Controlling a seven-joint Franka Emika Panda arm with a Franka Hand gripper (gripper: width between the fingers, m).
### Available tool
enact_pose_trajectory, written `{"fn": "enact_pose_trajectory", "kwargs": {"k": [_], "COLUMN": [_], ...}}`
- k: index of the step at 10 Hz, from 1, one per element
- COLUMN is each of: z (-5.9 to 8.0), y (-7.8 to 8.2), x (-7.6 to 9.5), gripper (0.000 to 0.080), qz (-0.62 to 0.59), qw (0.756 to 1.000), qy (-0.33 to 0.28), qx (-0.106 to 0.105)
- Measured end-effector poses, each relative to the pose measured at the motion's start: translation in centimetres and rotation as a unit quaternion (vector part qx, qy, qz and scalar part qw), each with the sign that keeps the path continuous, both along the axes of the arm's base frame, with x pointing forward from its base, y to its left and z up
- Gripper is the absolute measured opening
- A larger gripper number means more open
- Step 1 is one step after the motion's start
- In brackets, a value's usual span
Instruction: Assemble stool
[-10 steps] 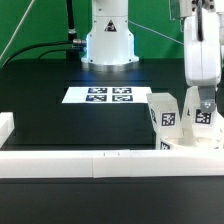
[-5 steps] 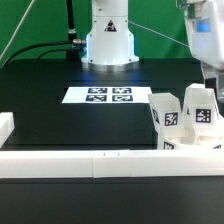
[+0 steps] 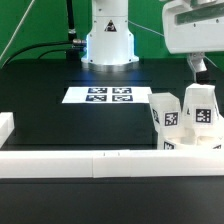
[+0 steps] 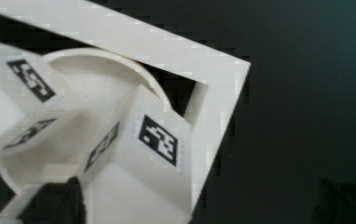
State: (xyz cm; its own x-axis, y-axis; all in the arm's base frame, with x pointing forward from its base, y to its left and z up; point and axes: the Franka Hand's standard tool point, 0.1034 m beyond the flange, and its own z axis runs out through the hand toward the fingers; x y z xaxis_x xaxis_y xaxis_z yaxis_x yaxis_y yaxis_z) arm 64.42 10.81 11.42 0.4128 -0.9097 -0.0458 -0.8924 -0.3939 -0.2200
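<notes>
Inspector: Where is the stool sitting?

Arm: Two legs (image 3: 198,112) are standing upright at right of frame, directly below my gripper (image 3: 199,66); I am hovering, fingers apart, holding nothing.

Black worktop (image 3: 60,125). Marker board (image 3: 110,96) lies flat near the middle. White border rails (image 3: 90,162) run along the front edge. Seat (image 3: 205,146) with upright legs (image 3: 164,115) sits in the front corner on the exterior view's right.
</notes>
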Motion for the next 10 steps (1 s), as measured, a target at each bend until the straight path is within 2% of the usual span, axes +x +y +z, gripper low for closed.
{"fn": "enact_pose_trajectory", "kwargs": {"k": [1, 2, 4, 5, 6, 8, 9, 10], "z": [0.1, 0.5, 0.5, -0.1, -0.1, -0.1, -0.1, 0.0], "y": [-0.3, -0.7, 0.3, 0.3, 0.0, -0.3, -0.5, -0.6], "x": [0.2, 0.8, 0.3, -0.4, -0.3, -0.3, -0.3, -0.1], "gripper": [0.0649, 0.0649, 0.0649, 0.0649, 0.0649, 0.0649, 0.0649, 0.0649], "qz": [0.103, 0.214, 0.307, 0.36, 0.379, 0.448, 0.522, 0.604], "qw": [0.994, 0.976, 0.949, 0.93, 0.922, 0.889, 0.845, 0.787], "qy": [-0.01, -0.02, -0.028, -0.029, -0.031, -0.036, -0.037, -0.034], "qx": [-0.023, -0.046, -0.063, -0.069, -0.075, -0.092, -0.107, -0.12]}}
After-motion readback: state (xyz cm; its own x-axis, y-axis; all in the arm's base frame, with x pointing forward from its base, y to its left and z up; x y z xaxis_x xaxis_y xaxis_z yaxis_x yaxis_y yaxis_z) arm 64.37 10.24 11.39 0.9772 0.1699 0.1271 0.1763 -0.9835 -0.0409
